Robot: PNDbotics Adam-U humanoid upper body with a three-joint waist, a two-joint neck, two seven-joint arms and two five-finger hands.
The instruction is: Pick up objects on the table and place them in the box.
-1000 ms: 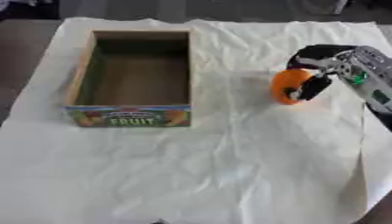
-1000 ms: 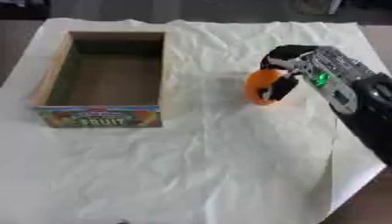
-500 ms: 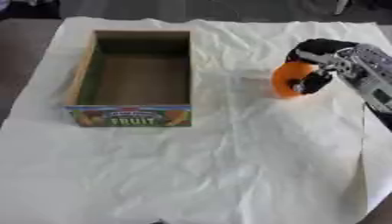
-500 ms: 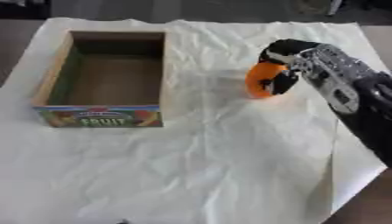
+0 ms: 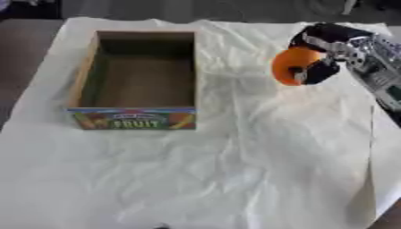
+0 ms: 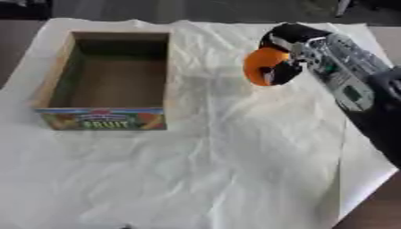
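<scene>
In the left eye view, the right hand (image 5: 329, 53) comes in from the upper right of the frame with its fingers curled round an orange ball-like object (image 5: 291, 66). The dark fingers wrap over the top and one side of it, so it sits pinched in the grasp, and it seems to be lifted clear of the crumpled white cloth (image 5: 235, 170), though the height is hard to judge. The cardboard box (image 5: 82, 85) stands in the upper left of the frame, open at the top and showing nothing inside, its printed "FRUIT" panel facing the lower edge. The orange object is well apart from the box, to its right, with a stretch of wrinkled cloth between them.

In the right eye view, the same grasp shows from a slightly shifted angle: the hand's silver and black forearm runs off toward the right edge, and the orange object sits right of centre near the top. The left hand shows in neither view.

The step in hand looks like the carry, with the pick-up done. The next move calls for taking the object leftward across the frame, high enough to clear the box's near wall, stopping over the open cavity, then uncurling the fingers to drop it in.
</scene>
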